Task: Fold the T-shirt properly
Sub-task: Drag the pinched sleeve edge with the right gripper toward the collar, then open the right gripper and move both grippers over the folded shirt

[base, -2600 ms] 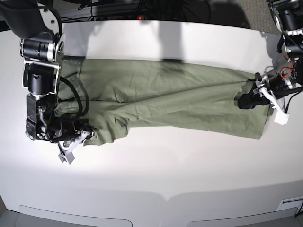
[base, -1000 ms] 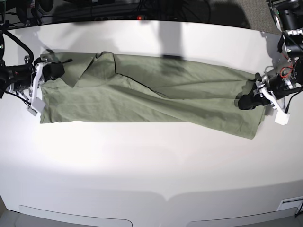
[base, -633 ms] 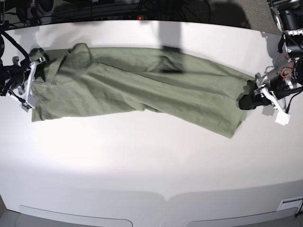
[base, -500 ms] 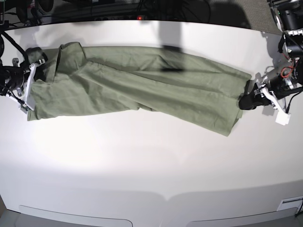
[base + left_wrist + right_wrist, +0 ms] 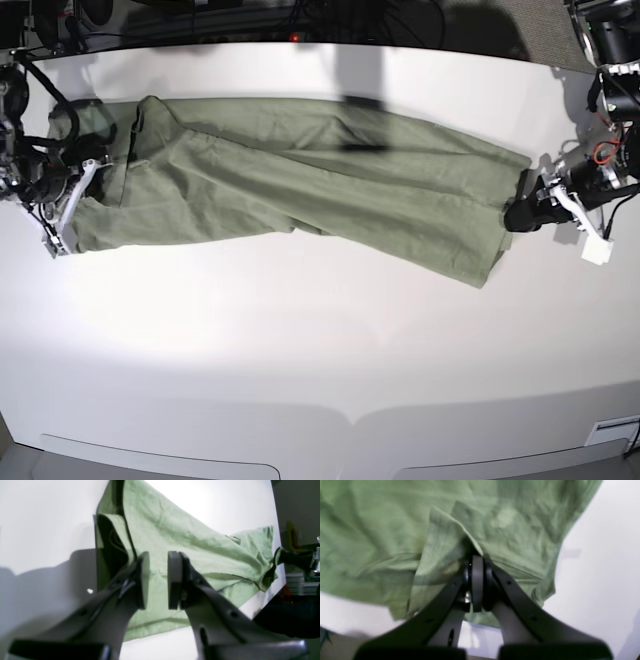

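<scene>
Nearest to you, in the left wrist view, your left gripper (image 5: 158,580) is standing with its two pads (image 5: 173,580) parted by a narrow gap; nothing is lying between them, and the T-shirt (image 5: 190,552) is showing through that gap, spread on the white table (image 5: 45,517) beyond. In the base view this gripper (image 5: 522,212) is sitting at the right of the frame, just beside the shirt's right end, and from there you cannot tell whether it is touching the cloth.

In the right wrist view your right gripper (image 5: 477,562) is pressing its fingers flat together on a bunched fold of the green fabric (image 5: 445,542), which is rising in a ridge straight out of the pinch. In the base view that gripper (image 5: 88,172) is working at the left edge of the frame, gripping the shirt's left end.

Further out, the T-shirt (image 5: 300,190) is lying as a long wrinkled band across the upper half of the table (image 5: 320,360), running from the left edge to the right and sagging lower toward the right.

Compared with half a second ago, you are seeing the right gripper come lower in the frame. The left end of the shirt has gone with it, and the raised flap near the upper left is lying a little flatter. The shirt's right corner is sitting nearly where it was, and the left gripper is holding its place beside it.
</scene>
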Robot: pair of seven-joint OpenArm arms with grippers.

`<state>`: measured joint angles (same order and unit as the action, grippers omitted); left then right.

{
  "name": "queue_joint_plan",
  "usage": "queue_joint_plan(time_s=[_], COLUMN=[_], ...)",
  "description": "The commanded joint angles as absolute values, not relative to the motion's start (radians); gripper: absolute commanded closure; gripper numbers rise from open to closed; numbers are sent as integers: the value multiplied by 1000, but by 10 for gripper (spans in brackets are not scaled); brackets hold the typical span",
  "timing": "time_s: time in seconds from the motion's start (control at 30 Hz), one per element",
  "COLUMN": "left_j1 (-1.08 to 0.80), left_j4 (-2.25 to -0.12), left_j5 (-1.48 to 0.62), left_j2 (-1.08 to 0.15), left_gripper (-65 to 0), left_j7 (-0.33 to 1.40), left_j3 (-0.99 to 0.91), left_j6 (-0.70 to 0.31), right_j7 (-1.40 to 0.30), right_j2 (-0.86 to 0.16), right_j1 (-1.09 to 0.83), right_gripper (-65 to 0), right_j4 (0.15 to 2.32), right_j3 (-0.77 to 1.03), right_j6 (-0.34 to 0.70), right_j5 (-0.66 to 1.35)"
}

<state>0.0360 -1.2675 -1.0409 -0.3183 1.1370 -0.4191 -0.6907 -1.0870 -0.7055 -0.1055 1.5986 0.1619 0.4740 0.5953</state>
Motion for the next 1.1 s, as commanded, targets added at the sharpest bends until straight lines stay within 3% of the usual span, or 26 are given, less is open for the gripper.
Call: queue_joint_plan(time_s=[0.0,0.23,0.47,0.63,0.77,0.87,0.93,1.07], left_j1=[52,52,52,52,52,50,51,54], left_j4=[-1285,-1285,-1285,-1285,-1285,-1285,-1285,-1286], left_j5=[-1067,-1067,-1067,-1067,-1067,-1066,-1066,-1065], left_j2=[-335,-335,-335,-335,-333,-333,-332,-332], left_gripper=[-131,-131,-131,-131,-131,-131,-131,-131], left_j7=[1125,1126,1126,1126,1131,1078,1021,973], left_j3=[-424,-424,-424,-424,-424,-424,-424,-424], left_j6=[-698,-698,-698,-698,-698,-698,-698,-698], right_j7=[-1065,-960,-933,-928,-960,-963,-949,-885], right_j2=[-721,-617,-511,-484,-476,-477,-477,-477], right_j1=[-95,-95,-95,-95,-96,-96,-95,-94], right_gripper=[0,0,0,0,0,-203,-288,-317], right_j4=[1611,1611,1611,1611,1611,1611,1611,1612], right_j3=[172,172,172,186,212,218,218,218], right_j6=[450,217,202,127,125,125,124,123], right_j5=[570,310,252,149,131,126,90,-20])
